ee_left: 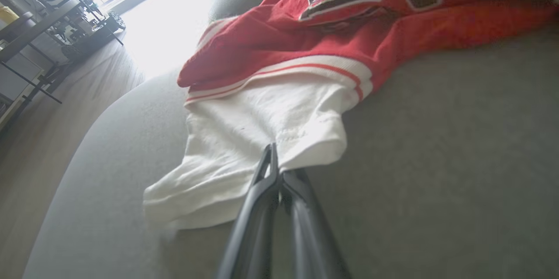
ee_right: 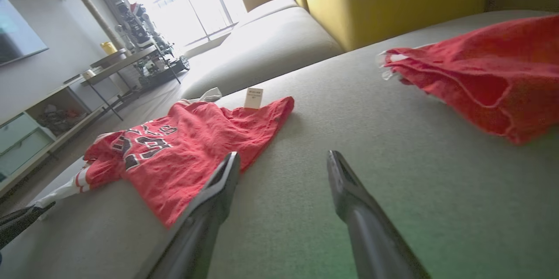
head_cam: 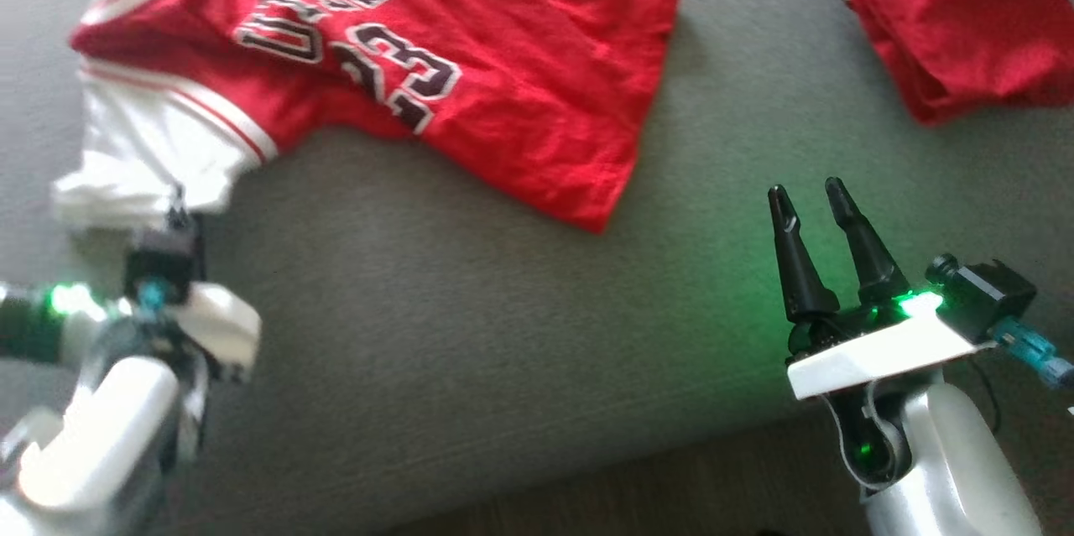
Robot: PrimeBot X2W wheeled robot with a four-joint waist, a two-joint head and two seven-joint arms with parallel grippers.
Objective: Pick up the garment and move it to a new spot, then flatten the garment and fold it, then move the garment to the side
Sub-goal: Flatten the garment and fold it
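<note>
My left gripper (ee_left: 273, 159), low over the sofa seat (head_cam: 470, 335), pinches the white sleeve (ee_left: 262, 126) of the red jersey (head_cam: 503, 83) by the left edge; my right gripper (head_cam: 810, 196) hovers open near the front edge.

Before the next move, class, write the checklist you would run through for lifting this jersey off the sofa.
1. Left fingers closed on the white sleeve: ok.
2. Right fingers holding the jersey: not ok, open and apart from it, above the cushion.
3. Jersey lying flat: not ok, bunched at the shoulder.
4. Folded red garment clear of the jersey: ok.
5. Grip deep enough to survive the lift: cannot tell.
</note>
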